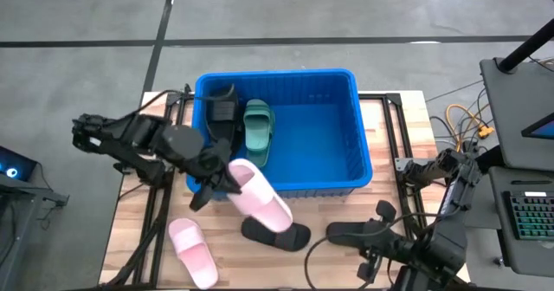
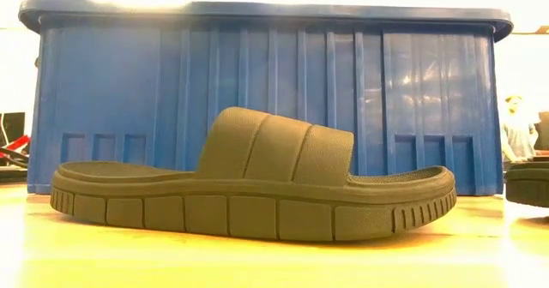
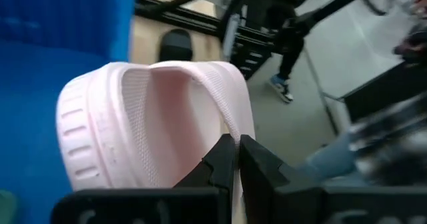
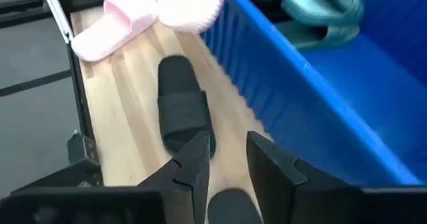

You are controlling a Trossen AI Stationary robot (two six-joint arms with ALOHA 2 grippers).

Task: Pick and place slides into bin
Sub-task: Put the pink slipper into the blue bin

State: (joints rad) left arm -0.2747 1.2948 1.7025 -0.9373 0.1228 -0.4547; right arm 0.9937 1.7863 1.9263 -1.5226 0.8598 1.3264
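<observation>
The left end effector (image 1: pixel 227 180), clamped on a pink slide's (image 1: pixel 260 196) strap, held it above the bin's (image 1: pixel 346 187) front rim, so transport inward precedes release, while the right end effector (image 4: pixel 223 159) was closing near the tabletop's front edge.

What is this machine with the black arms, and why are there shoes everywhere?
It is a robot with two arms, tidying slide sandals into the blue bin. One picture looks down from above, one sits at table height, and one camera rides on each wrist. The left gripper pinches the strap of a pink slide, lifted by the bin's near wall. The right gripper is closing near the table's front edge. Two green slides and black footwear already lie inside the bin. Another pink slide and two black slides rest on the table.
</observation>
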